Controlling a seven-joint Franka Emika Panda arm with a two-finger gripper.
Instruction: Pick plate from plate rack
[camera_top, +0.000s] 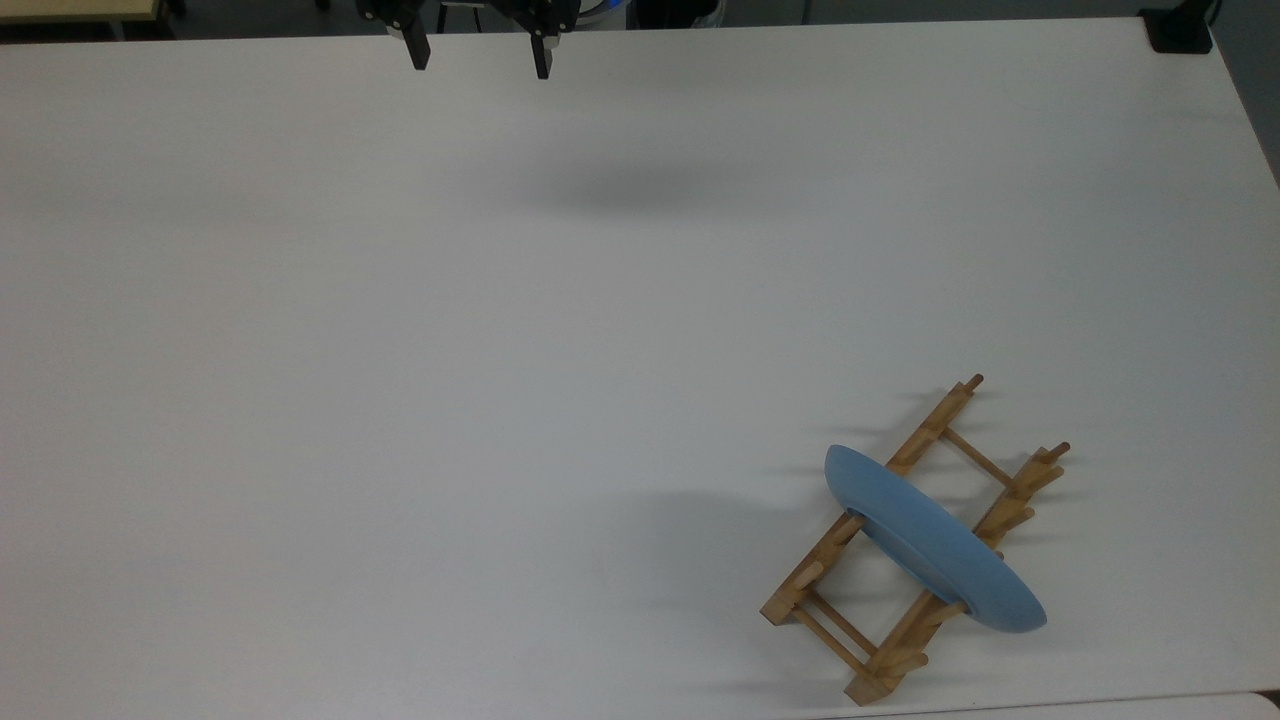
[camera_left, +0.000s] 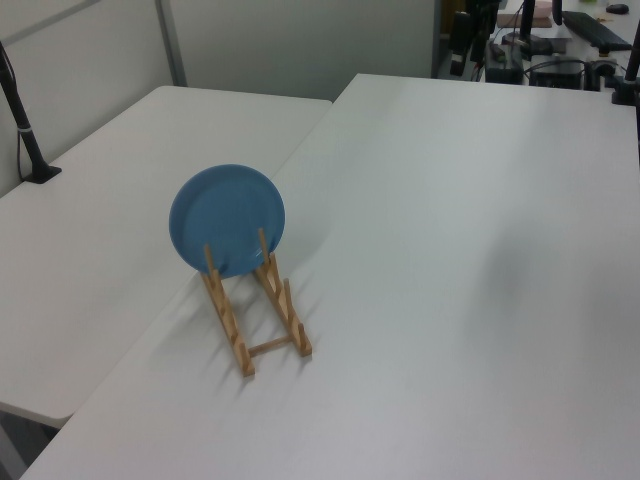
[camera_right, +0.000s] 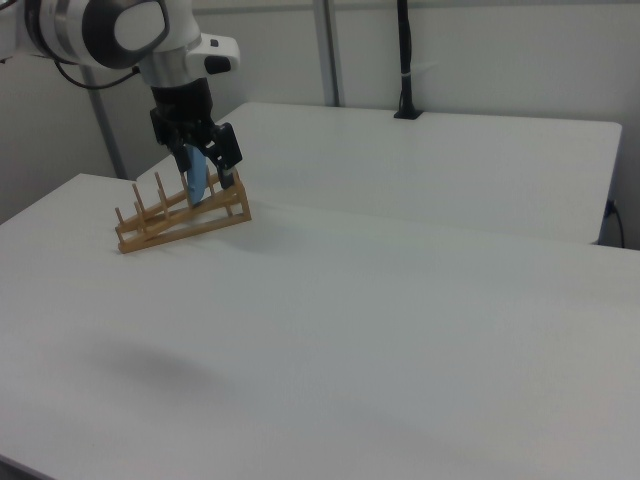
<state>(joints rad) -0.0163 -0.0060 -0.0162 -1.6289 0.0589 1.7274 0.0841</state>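
A: Where did the plate (camera_top: 935, 545) stand?

B: On edge between the pegs of the plate rack (camera_top: 905, 545), lower right of the top view; left of centre in the left view, where its round blue face (camera_left: 227, 219) fronted the camera above the rails (camera_left: 257, 310).

A: And the gripper (camera_top: 480, 52)?

B: At the upper edge of the top view, well apart from the rack, over the white table (camera_top: 400, 350), its two dark fingers spread wide and holding nothing.

A: Any legible writing?

B: None could be read on plate, rack or table.
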